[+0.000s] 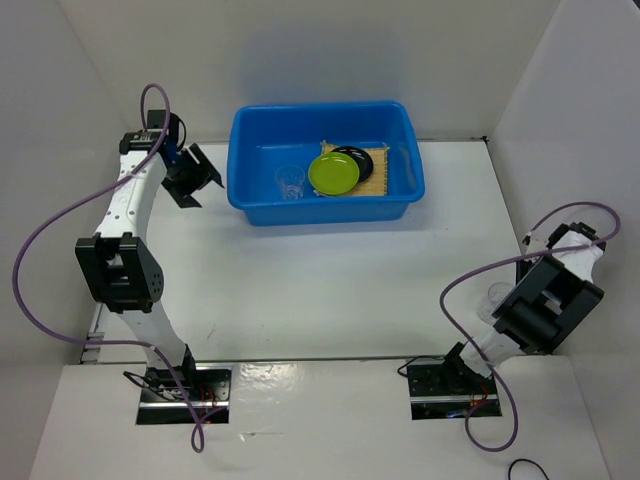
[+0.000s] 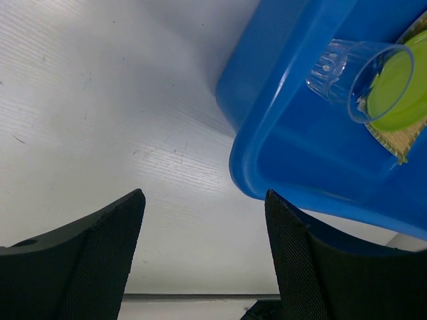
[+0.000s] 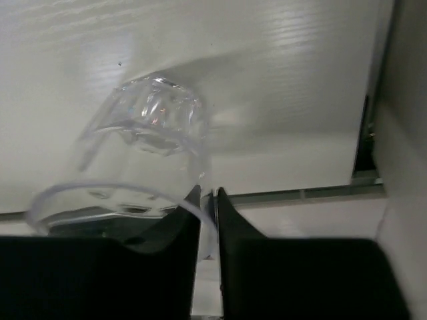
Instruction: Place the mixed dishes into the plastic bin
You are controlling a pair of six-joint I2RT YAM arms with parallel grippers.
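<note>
The one dish outside the bin is a clear cup point(image 3: 147, 150), and the right claw point(image 3: 207, 217) has it. The two fingers are pressed nearly together on the thin wall at the rim, one inside and one outside. The cup hangs tipped, ahead of the fingertips and to their left, with its faceted base pointing away over the white table point(image 3: 280, 80). Whether that base touches the table I cannot tell.

The blue bin point(image 1: 320, 212) stands well apart from this claw, far across the table and nearer the left claw. In it are the other clear cup point(image 1: 290, 182), upright, and the lime-green plate point(image 1: 334, 173) lying over the black plate point(image 1: 357, 154), both plates on the bamboo mat point(image 1: 375, 178).

The left claw point(image 2: 203, 200) is spread wide and holds nothing. The bin's rounded corner sits just ahead of its right finger — close beside it, though the wrist view does not show whether they touch.

By my reading four of the five dishes are in, and the step in hand is carrying this last cup over. The next move calls for a lift clear of the table, then a carry until the cup hangs over a bare part of the bin's floor. The release should be low. The pinch on one thin wall is slim — the cup may swing or slip, and it should come down away from the standing cup.

No brand, label or writing can be read in any view.
</note>
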